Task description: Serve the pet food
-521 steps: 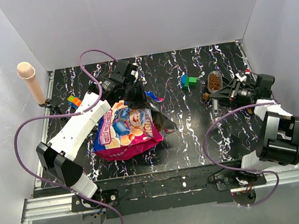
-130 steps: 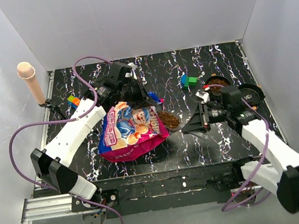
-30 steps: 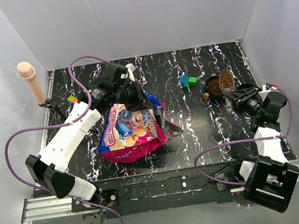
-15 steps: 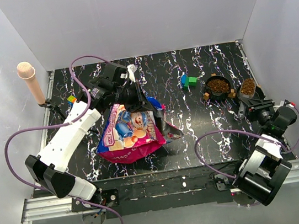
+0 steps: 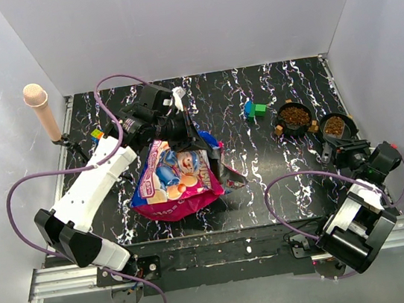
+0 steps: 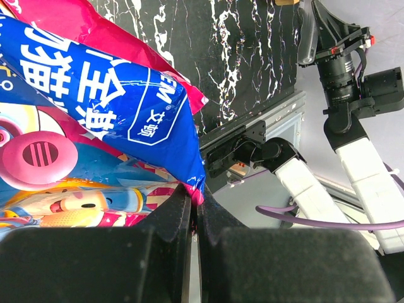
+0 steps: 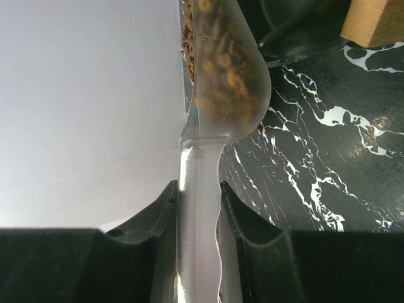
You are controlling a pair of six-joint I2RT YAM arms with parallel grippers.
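The magenta-pink pet food bag with a blue panel lies at the table's middle left, its open mouth to the right. My left gripper is shut on the bag's upper edge; the left wrist view shows the bag pinched between the jaws. My right gripper is shut on the handle of a clear scoop holding brown kibble, rolled sideways over the right black bowl. The left black bowl holds kibble.
Blue-and-green blocks lie left of the bowls, and coloured blocks sit at the far left. A beige post stands at the left wall. The right bowl's orange-brown tab shows by the scoop. White walls enclose the table.
My right gripper carried the kibble-filled scoop from beside the left bowl rightward and down over the right bowl, and rolled it. The left gripper and bag have barely moved.
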